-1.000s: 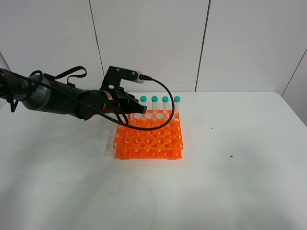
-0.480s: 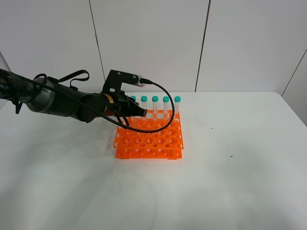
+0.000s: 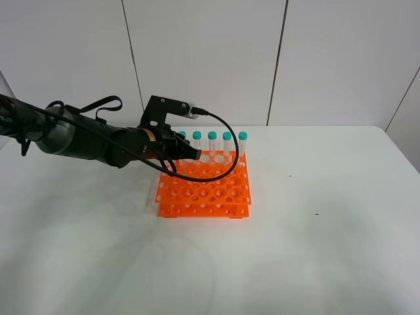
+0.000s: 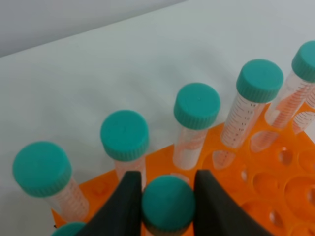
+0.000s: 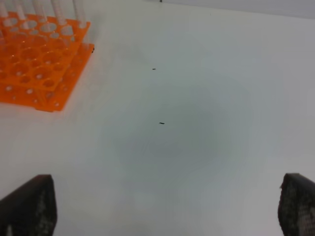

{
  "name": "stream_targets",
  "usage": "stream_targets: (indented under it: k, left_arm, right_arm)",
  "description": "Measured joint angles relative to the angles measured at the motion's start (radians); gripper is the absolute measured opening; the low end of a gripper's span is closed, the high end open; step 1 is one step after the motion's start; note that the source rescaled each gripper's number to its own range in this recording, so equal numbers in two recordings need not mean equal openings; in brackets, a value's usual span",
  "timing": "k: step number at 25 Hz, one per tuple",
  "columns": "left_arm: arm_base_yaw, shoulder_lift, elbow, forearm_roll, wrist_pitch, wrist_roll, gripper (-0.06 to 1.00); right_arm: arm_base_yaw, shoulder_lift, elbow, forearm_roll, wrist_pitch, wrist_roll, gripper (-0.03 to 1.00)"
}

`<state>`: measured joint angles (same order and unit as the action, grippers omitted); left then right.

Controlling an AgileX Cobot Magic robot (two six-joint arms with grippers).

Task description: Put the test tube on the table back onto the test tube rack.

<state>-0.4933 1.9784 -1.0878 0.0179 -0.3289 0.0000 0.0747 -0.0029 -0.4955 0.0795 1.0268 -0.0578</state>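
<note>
The orange test tube rack (image 3: 205, 190) stands on the white table (image 3: 328, 249). Several teal-capped tubes (image 3: 212, 141) stand upright in its back row. My left gripper (image 3: 186, 153) hangs over the rack's back left part. In the left wrist view, my left gripper (image 4: 168, 209) is shut on the cap end of the test tube (image 4: 168, 202), just in front of the back-row tubes (image 4: 197, 105) and above the rack (image 4: 275, 177). The held tube's lower part is hidden. My right gripper (image 5: 162, 206) is open and empty over bare table, out of the exterior view.
The rack (image 5: 39, 64) lies far off to one side in the right wrist view. Most of its holes are empty. The left arm's black cable (image 3: 223, 141) loops over the rack's back. White wall panels stand behind the table's far edge.
My left gripper has moved slightly right and lower over the rack with the tube, uncovering the second back-row cap from the left. It has held still over the last half second.
</note>
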Motion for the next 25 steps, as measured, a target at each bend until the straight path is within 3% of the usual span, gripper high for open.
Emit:
stream_targets:
  k: [2,7,12,20,23,25]
  left_arm:
    - [0.0,0.0,0.0,0.0,0.0,0.0,0.04]
    - [-0.001,-0.001,0.0,0.0,0.001,-0.016,0.45]
    - [-0.001,-0.015,0.0,0.0,0.022,-0.043,0.55]
    - [-0.002,-0.129,0.0,0.0,0.055,-0.05,0.57]
    - [-0.002,-0.214,0.0,0.0,0.107,-0.05,0.57]
    - [-0.003,-0.277,0.0,0.007,0.161,-0.048,0.64]
  right_arm:
    - [0.0,0.0,0.0,0.0,0.0,0.0,1.0]
    - [0.0,0.0,0.0,0.0,0.0,0.0,1.0]
    - [0.0,0.0,0.0,0.0,0.0,0.0,1.0]
    - [0.0,0.0,0.0,0.0,0.0,0.0,1.0]
    - [0.0,0.0,0.0,0.0,0.0,0.0,1.0]
    - [0.0,0.0,0.0,0.0,0.0,0.0,1.0]
